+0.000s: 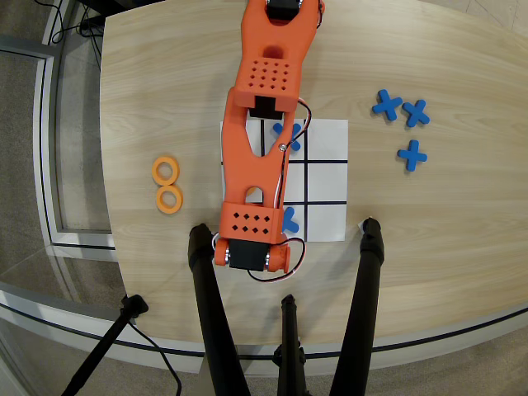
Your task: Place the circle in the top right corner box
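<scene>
The orange arm point(257, 157) stretches over the paper grid point(318, 177) and hides its end effector, so I cannot tell if it holds a circle point(166, 171).

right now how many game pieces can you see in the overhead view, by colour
orange rings: 3, two touching, left of the paper grid, one on the grid, partly under the arm
blue crosses: 5, three on the bare table at right, two on the grid, partly under the arm
total: 8
</scene>
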### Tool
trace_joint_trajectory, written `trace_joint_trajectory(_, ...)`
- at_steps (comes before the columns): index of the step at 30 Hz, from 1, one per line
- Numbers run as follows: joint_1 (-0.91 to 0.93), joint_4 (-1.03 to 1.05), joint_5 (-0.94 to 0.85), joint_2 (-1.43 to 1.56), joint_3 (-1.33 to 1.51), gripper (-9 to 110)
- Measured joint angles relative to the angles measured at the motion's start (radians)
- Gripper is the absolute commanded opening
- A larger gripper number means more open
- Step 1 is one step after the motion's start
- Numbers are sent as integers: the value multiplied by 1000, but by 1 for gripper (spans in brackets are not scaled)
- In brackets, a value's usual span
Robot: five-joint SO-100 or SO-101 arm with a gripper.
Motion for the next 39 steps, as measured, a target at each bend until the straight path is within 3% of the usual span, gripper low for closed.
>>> trace_joint_trajectory(5, -18, 87, -43, 172, 29, 8)
trace_joint_trajectory(9, -48, 127, -61, 440, 221, 8)
trace_joint_trajectory(28, -201, -279, -345, 2381, 2441, 8)
trace_joint_trajectory(33, -199, -279, -362, 2734, 2777, 8)
trace_joint_trajectory(39, -172, -296, -367, 2867, 2902, 1)
